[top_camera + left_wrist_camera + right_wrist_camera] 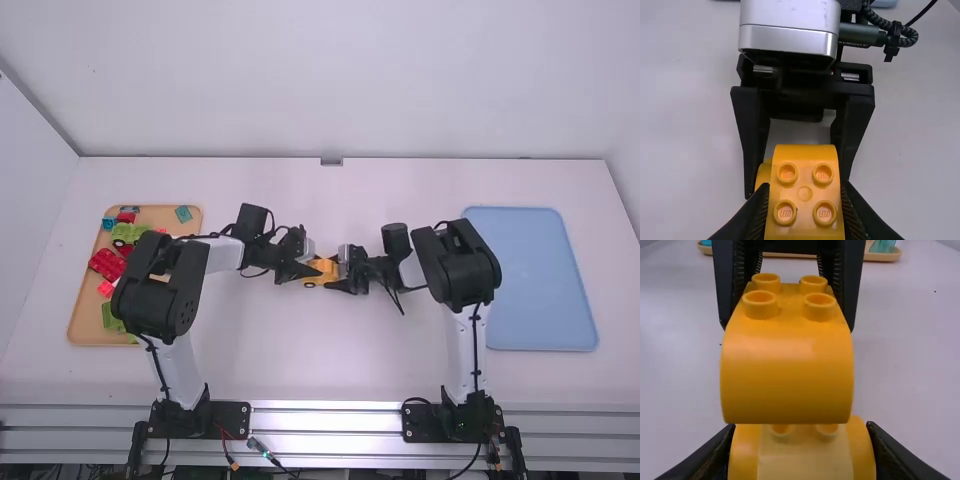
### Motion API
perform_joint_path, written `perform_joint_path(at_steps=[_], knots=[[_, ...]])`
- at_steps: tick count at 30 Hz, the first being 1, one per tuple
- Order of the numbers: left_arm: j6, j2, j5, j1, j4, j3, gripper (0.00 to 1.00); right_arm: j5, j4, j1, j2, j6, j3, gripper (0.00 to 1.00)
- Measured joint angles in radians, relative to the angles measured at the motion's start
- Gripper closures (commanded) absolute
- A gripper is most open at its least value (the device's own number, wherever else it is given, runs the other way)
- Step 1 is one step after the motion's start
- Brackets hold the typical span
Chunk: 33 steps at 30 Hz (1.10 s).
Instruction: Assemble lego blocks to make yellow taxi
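Above the middle of the table my left gripper (306, 272) and my right gripper (344, 272) face each other at the yellow pieces (322, 270). In the left wrist view, the left gripper (805, 212) is shut on the curved yellow brick (805, 194), which has four-stud rows of two facing up. The right wrist view has that curved brick (787, 370) over the rear studs of the yellow car base (805, 455), and my right gripper (801, 452) shut on the base's sides. Whether the two pieces are pressed together I cannot tell.
An orange-brown tray (85, 328) with red, green and blue pieces lies at the left, partly under the left arm. A flat blue tray (535, 280) lies at the right, beyond the right arm.
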<state>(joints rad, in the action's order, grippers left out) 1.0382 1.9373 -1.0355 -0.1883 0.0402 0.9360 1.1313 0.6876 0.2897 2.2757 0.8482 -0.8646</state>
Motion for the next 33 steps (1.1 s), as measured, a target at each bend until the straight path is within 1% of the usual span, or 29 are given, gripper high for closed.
perform_joint_path(at_steps=[14,21,33], knots=[[0.027,0.0,0.061,0.0,-0.02,0.0,0.98,0.005,0.0,0.0,0.0,0.0,0.0,0.51],[0.03,0.024,0.034,0.0,0.028,0.0,0.98,0.01,-0.002,0.0,0.0,0.0,0.0,0.51],[0.024,0.043,0.013,0.004,0.024,0.0,0.98,0.011,-0.003,0.0,0.0,0.005,0.0,0.52]])
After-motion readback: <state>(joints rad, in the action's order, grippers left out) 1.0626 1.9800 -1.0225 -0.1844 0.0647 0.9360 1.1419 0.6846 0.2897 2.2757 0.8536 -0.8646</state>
